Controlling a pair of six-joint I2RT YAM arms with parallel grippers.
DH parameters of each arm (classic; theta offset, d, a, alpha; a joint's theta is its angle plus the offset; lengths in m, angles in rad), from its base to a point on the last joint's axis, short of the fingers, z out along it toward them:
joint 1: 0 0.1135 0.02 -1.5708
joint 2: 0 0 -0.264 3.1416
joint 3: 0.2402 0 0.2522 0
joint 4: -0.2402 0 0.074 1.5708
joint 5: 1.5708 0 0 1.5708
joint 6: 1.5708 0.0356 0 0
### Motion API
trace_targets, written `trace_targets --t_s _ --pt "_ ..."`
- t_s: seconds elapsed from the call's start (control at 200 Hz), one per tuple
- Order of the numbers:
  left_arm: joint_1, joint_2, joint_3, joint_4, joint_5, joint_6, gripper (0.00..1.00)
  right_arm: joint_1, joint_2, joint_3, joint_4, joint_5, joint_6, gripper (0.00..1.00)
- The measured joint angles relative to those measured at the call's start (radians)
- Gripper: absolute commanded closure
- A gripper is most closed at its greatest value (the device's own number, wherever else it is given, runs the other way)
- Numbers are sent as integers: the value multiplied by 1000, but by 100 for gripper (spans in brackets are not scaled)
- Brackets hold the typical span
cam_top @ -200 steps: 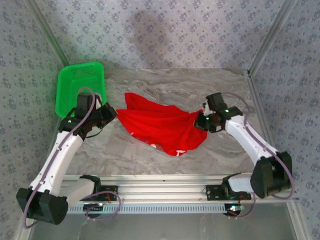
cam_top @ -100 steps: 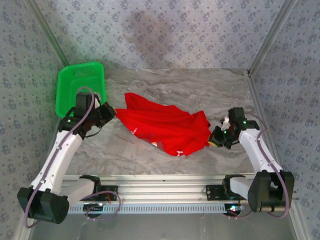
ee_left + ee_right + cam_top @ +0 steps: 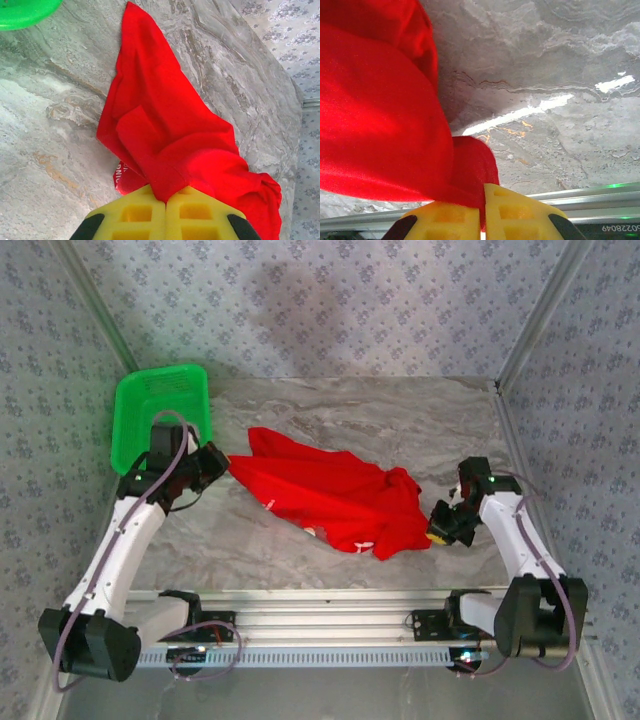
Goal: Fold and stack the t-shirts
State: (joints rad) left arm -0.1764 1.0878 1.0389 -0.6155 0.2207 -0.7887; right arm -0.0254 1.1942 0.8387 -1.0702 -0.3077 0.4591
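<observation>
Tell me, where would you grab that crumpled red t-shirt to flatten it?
At its two far ends, one from each side. The t-shirt lies in a long bunch; the left gripper and right gripper pinch those ends, so pulling apart should stretch it.

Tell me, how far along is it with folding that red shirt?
Early. Nothing looks folded: the red t-shirt lies bunched on the table. In hand: the left gripper and right gripper each pinch one end of it, apparently to stretch it flat. Left: flattening, every fold, and stacking.
</observation>
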Motion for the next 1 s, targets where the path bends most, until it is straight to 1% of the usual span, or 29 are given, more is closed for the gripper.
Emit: trace_targets --t_s 0.205,0.255,0.34,0.395,0.415,0.52,0.625,0.71,0.795,0.854,0.914,0.999 --pt "0 39 -6 36 13 7 100 8 113 0 46 41 0 87" --pt "0 42 -10 39 16 11 100 8 136 0 64 58 4 78" --pt "0 45 -17 42 19 14 100 8 166 0 88 89 5 74" --pt "0 46 -19 44 19 15 100 5 169 0 96 111 13 64" --pt "0 46 -21 44 19 16 100 5 169 0 96 119 10 62" --pt "0 46 -31 47 26 19 100 -1 147 0 105 153 23 61" --pt "0 48 -36 52 39 18 100 15 76 0 126 150 39 59" --pt "0 53 -37 64 51 18 100 71 39 2 131 140 49 56" --pt "0 66 -37 78 58 18 100 140 35 4 124 140 62 54" --pt "0 75 -38 89 64 18 100 168 32 -5 120 136 76 54" --pt "0 83 -39 95 69 18 100 168 21 -31 126 131 96 53" --pt "0 92 -40 97 78 19 100 135 -2 -87 150 104 134 52"
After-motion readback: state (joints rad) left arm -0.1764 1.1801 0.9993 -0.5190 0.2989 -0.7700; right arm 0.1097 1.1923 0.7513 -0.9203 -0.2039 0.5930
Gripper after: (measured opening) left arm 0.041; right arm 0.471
